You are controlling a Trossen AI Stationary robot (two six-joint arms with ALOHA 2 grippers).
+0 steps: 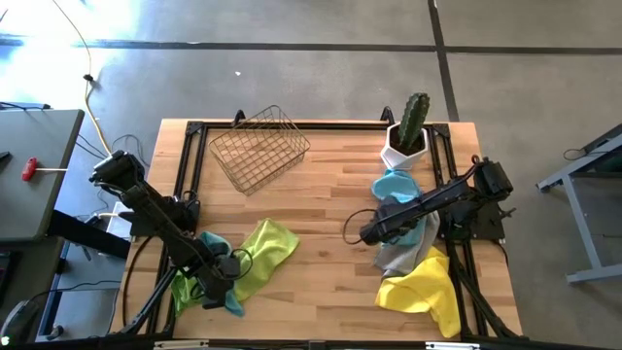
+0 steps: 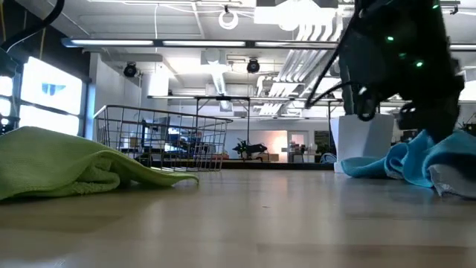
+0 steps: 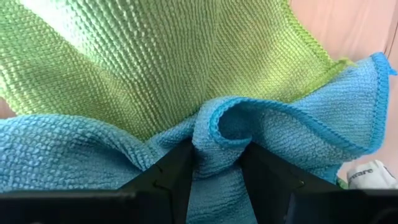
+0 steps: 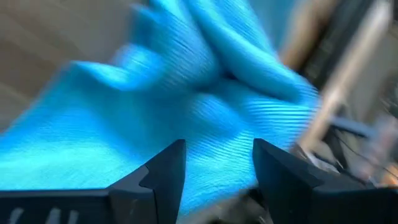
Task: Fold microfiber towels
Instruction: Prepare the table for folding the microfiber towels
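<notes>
My left gripper (image 1: 228, 282) is at the table's near left, shut on a light blue towel (image 3: 298, 134) that lies bunched with lime green towels (image 1: 262, 248); one lime green towel also shows in the low view (image 2: 59, 167). My right gripper (image 1: 369, 233) is open, just over a second light blue towel (image 4: 124, 124) at the right. That towel (image 1: 394, 185) lies in a pile with a grey towel (image 1: 400, 255) and a yellow towel (image 1: 423, 287). I cannot tell whether the right fingers touch the cloth. My left gripper pinches a bunched fold of the light blue towel (image 3: 214, 155) between its two fingers; several layers are gathered there. A hemmed edge curls over just beyond the fingertips. The rest of the towel spreads to both sides against the lime green cloth.
A wire basket (image 1: 258, 146) stands upright at the far middle of the table. A cactus in a white pot (image 1: 408, 136) stands at the far right, close behind the right-hand pile. Bare wood (image 1: 321, 224) lies between the two piles.
</notes>
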